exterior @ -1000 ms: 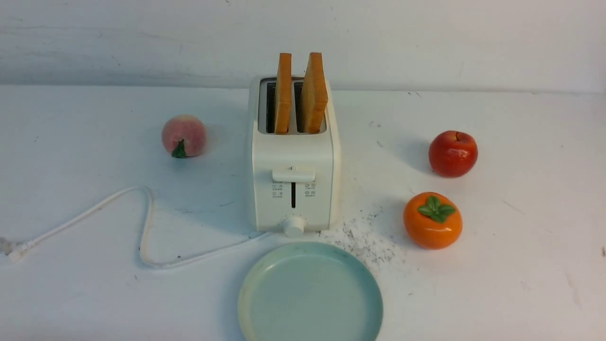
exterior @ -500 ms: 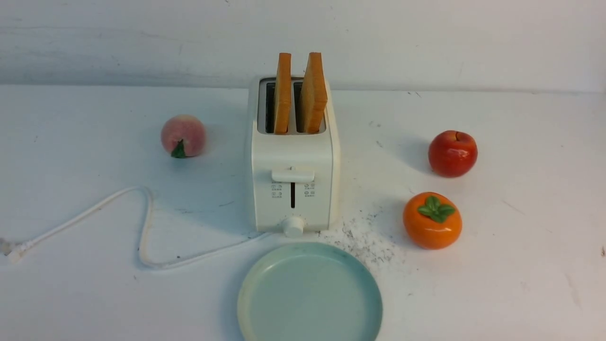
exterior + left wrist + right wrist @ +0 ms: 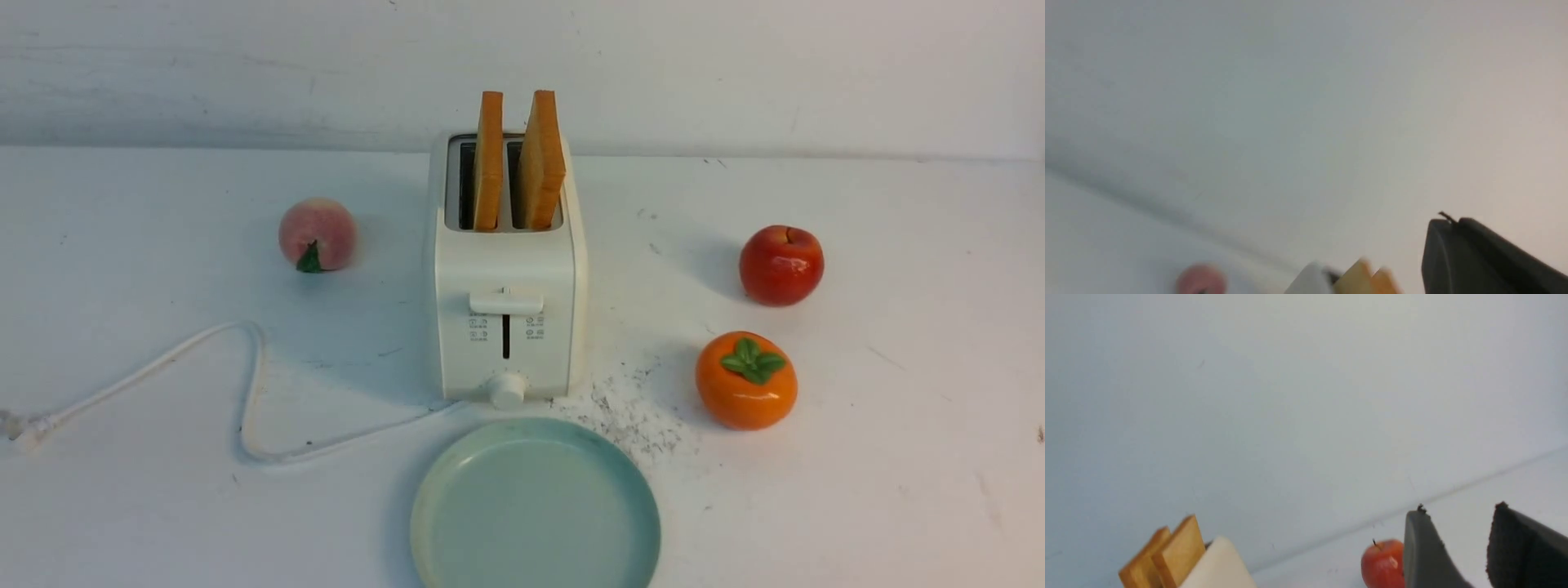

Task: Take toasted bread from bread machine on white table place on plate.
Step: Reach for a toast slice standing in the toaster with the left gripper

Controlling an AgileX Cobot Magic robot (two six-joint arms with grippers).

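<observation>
Two slices of toasted bread [image 3: 522, 159] stand upright in the slots of the cream-white bread machine [image 3: 506, 302] at the middle of the white table [image 3: 898, 457]. In front of the toaster lies the pale blue-green plate [image 3: 457, 506], with nothing on it. Neither arm shows in the front view. In the left wrist view my left gripper [image 3: 1452, 222] is shut, its two dark fingers pressed together with nothing between them; the toasted bread [image 3: 1367, 279] shows blurred beside it. My right gripper [image 3: 1457, 510] is open, with the toasted bread [image 3: 1167, 555] and bread machine [image 3: 1220, 565] far off to one side.
A peach [image 3: 317, 234] sits left of the toaster. A red apple [image 3: 781, 265] and an orange persimmon [image 3: 745, 380] sit to the right. The white cord [image 3: 245, 392] loops across the left of the table. Dark specks [image 3: 637, 416] lie beside the plate.
Nothing on the table has moved in the front view. Both arms stay out of that view throughout.
</observation>
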